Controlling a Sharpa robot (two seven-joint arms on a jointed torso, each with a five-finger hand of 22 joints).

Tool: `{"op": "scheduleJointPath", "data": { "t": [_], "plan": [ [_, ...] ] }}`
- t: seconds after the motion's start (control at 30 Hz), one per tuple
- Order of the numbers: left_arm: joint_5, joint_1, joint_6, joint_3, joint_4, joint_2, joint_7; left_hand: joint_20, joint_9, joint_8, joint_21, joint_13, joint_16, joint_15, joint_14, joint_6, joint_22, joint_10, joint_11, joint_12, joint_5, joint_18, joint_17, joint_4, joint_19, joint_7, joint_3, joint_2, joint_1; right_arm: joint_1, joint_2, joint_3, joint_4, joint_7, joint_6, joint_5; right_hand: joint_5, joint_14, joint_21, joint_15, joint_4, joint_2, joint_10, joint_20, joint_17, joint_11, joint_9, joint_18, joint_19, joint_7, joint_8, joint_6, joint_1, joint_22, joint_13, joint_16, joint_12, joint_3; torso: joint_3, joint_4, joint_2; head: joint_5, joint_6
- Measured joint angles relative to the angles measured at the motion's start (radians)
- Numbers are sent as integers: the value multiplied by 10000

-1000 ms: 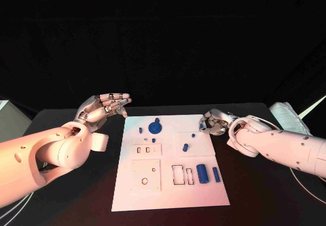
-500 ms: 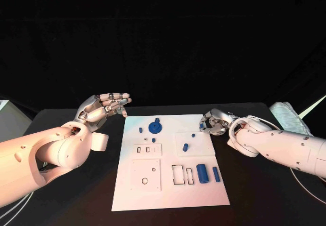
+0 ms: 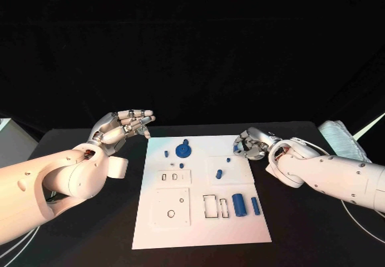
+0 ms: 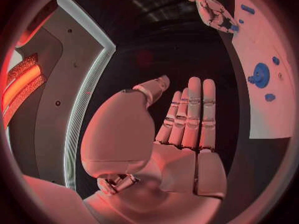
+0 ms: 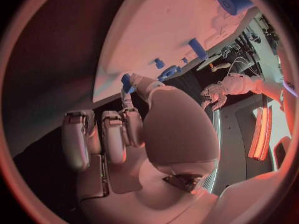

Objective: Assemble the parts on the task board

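Open black table point(image 3: 96, 222) flanks the board point(image 3: 201, 222) on both sides; the left hand point(image 3: 122, 127) hovers off its far-left corner, the right hand point(image 3: 250, 146) crowds its far-right edge.

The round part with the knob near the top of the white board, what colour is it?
The round disc part is blue, clearest in the head view.

White task board point(image 3: 201, 222) flat mid-table; blue parts point(image 3: 239, 201) scattered (mostly upper half)
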Motion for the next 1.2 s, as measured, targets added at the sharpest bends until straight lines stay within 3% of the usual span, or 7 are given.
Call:
{"op": "scheduleJointPath", "data": {
  "t": [0.37,0.63,0.93,1.2],
  "plan": [
    [0,-1,2,-3,-133,68,-7,0,8,0,0,0,0,0,0,0,5,0,0,0,0,0,1,0,0,0,0,0,0,497,-272,83,1573,-759,-528,-66,50,26,190,-26,-29,30,59,-52,-1,-59,0,0,6,27,38,27,-33,-1,-1,0,40,29,-32,-38,-112,83,-21],
    [0,-1,4,-10,-244,166,-21,0,7,0,0,0,0,0,0,0,7,0,0,0,0,-1,-4,0,1,0,0,0,0,451,334,63,2643,-1627,-584,-260,125,19,202,-33,-26,-10,69,-51,-1,-68,1,0,6,30,79,41,-74,7,-2,0,40,108,-72,-81,-229,246,-127],
    [0,-1,4,-26,-286,228,-58,0,6,0,-1,0,0,0,0,0,6,0,0,0,0,0,-8,0,0,0,0,0,0,128,1347,-16,2920,-2755,-593,-927,126,-9,202,-60,-27,2,69,-111,-2,-68,0,1,-5,26,95,44,-196,6,-3,0,77,110,-127,-93,-314,334,-253],
    [0,-1,4,-30,-272,220,-89,0,5,0,-1,0,0,1,0,0,5,0,0,0,0,-1,-8,0,1,0,0,0,0,-180,2098,-59,2585,-3267,-585,-1655,222,28,250,-96,-26,3,68,-123,-3,-68,0,-154,7,20,98,48,-301,5,-4,0,77,109,-128,-105,-308,431,-305]
  ]
}}
